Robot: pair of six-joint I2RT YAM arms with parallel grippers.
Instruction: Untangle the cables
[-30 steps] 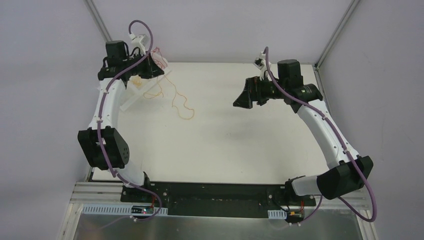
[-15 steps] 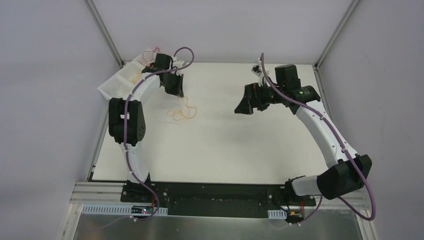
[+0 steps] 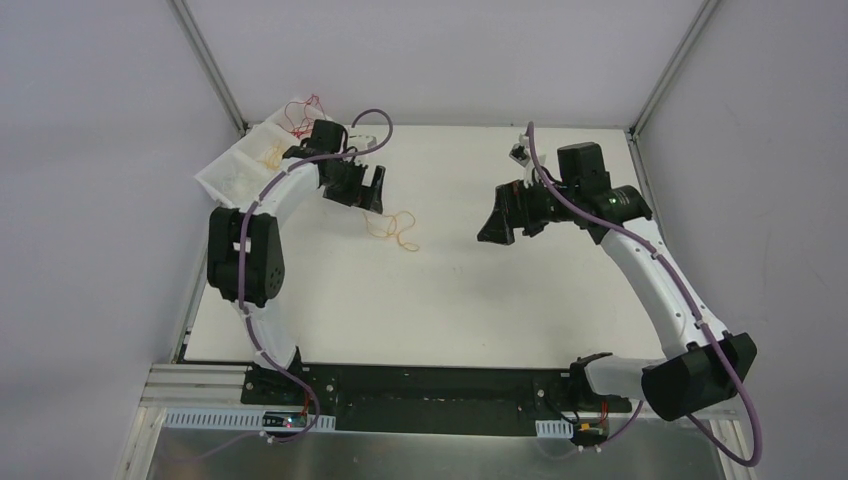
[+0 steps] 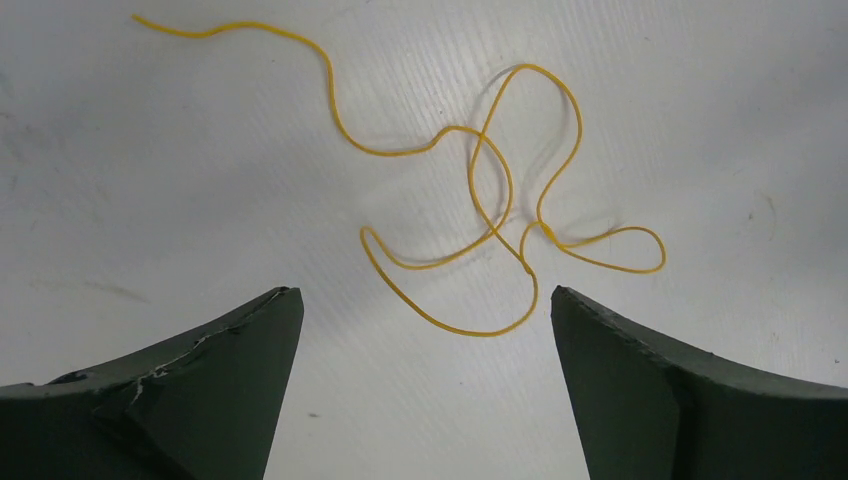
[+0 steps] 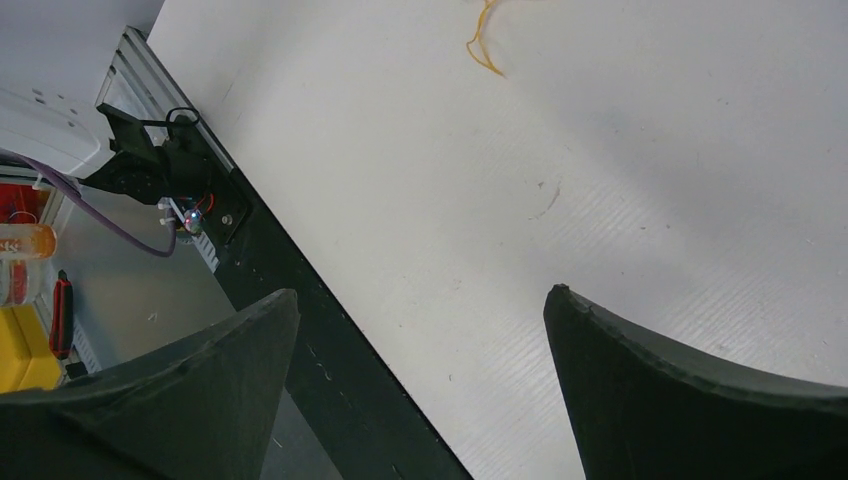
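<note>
Left claw [image 4: 425, 292] hangs open and empty over the yellow cable [image 4: 480, 132], which lies in loose crossed loops on the desk [image 4: 150, 180], centre frame. The best move is probably to pinch a free end, not a crossing, and draw it out slowly. Right claw [image 5: 422, 292] gapes empty too. At upper left in the top view, a white tray [image 3: 215, 172] holds red strands [image 3: 300, 108] and a pale yellow strand [image 3: 270, 155].

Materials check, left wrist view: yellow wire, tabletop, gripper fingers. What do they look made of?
Yellow wire: thin, smooth, slightly glossy jacket, likely plastic insulation; it lies in soft loops.
Tabletop: matte white sheet with fine parallel ribbing and scuffs, possibly corrugated plastic.
Left fingers: matte dark plastic, maybe printed; whitish scratches along one edge.
</note>
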